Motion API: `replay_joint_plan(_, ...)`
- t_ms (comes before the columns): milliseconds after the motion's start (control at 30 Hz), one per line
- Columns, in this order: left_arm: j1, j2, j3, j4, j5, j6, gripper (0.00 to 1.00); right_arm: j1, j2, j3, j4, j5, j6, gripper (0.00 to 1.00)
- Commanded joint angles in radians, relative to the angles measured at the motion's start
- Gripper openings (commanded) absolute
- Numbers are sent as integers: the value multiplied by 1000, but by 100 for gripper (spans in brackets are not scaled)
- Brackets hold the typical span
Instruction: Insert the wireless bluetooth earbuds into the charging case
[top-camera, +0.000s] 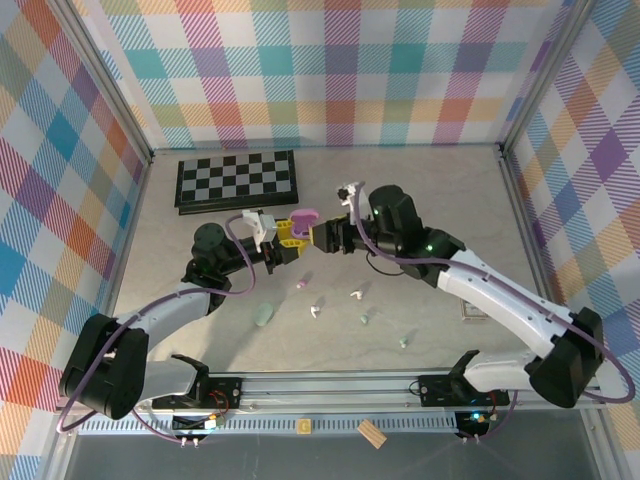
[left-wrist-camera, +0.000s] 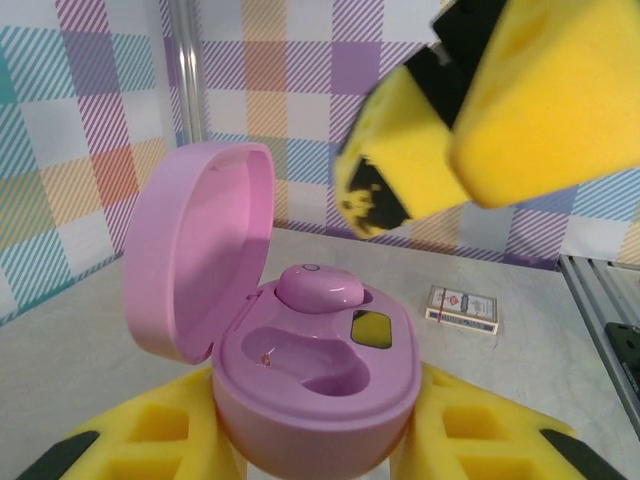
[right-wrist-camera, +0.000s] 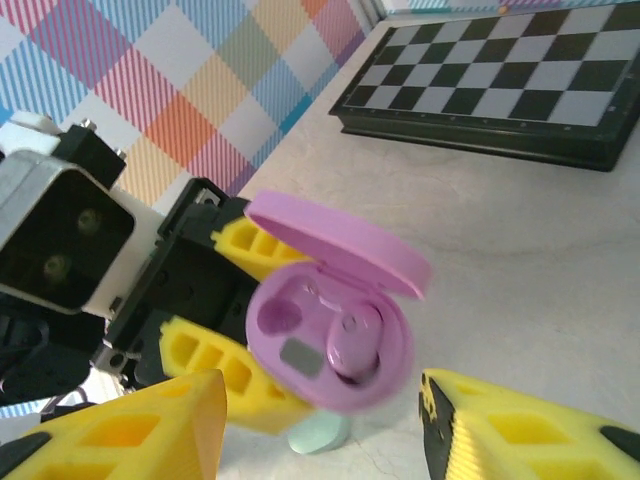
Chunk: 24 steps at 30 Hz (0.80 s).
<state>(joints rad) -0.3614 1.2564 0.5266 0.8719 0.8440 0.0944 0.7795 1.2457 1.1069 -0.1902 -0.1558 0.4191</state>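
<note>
The purple charging case (left-wrist-camera: 320, 400) is held off the table with its lid (left-wrist-camera: 200, 250) swung open, and my left gripper (left-wrist-camera: 320, 445) is shut on its base. One purple earbud (left-wrist-camera: 318, 287) sits in the far socket; the near socket (left-wrist-camera: 300, 360) holds nothing. In the top view the case (top-camera: 303, 219) sits between both arms at mid-table. My right gripper (right-wrist-camera: 320, 430) is open just in front of the case (right-wrist-camera: 330, 340), its yellow fingers (right-wrist-camera: 130, 430) apart with nothing in them. Loose on the table lie a purple earbud (top-camera: 300, 286), two white ones (top-camera: 315, 311) (top-camera: 354, 295) and two mint ones (top-camera: 365, 320) (top-camera: 403, 342).
A mint case (top-camera: 264, 316) lies shut on the table near the left arm. A folded chessboard (top-camera: 236, 180) lies at the back left. A card deck (left-wrist-camera: 462, 308) rests on the table to the right. A wooden block (top-camera: 371, 432) lies beyond the front rail.
</note>
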Motion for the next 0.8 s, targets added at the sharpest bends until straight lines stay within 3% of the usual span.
replay_joint_plan(0,39,12,-3,82,0,-7,33,-23,-59,-84,59,78,71,55)
replay_joint_plan(167,99,0,-18,108,0,-25,33,-81,-66,-209,102,125,214,54)
replay_joint_plan(400,138,-62,-31,79,-15,-24,33,-110,132,-216,94,6,410,53)
replay_joint_plan(767,178,-102,-36,65,-42,-22,33,-5,439,-173,204,-94,626,51)
